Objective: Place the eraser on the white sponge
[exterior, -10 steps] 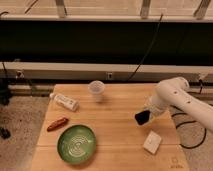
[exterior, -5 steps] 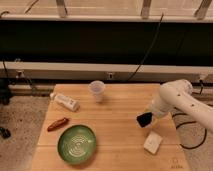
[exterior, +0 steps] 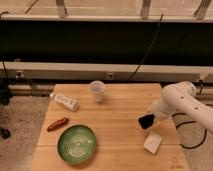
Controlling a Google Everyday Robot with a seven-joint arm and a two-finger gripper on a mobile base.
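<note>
One small shift matters here: over the last second the arm has carried the eraser (exterior: 145,122) a little to the right and towards the front, so it now hangs nearer the white sponge (exterior: 153,142) than it did before. The claw (exterior: 147,119) sits at the right side of the worktop (exterior: 120,110), at the end of the white arm, and we judge it to be pinching the eraser, since the black block has travelled with it. The sponge lies flat near the front right corner, just below and slightly right of the eraser as the camera sees it, and the two do not yet touch. We read this as the last stretch of the carry: the block seems almost above its target, though from this view we cannot tell how high it hangs. What remains, in our judgement, is a short move over the sponge, a descent and a release. The cup (exterior: 97,91), the white bottle (exterior: 65,101), the red item (exterior: 57,123) and the green plate (exterior: 77,145) lie well apart to the left, out of the way.
</note>
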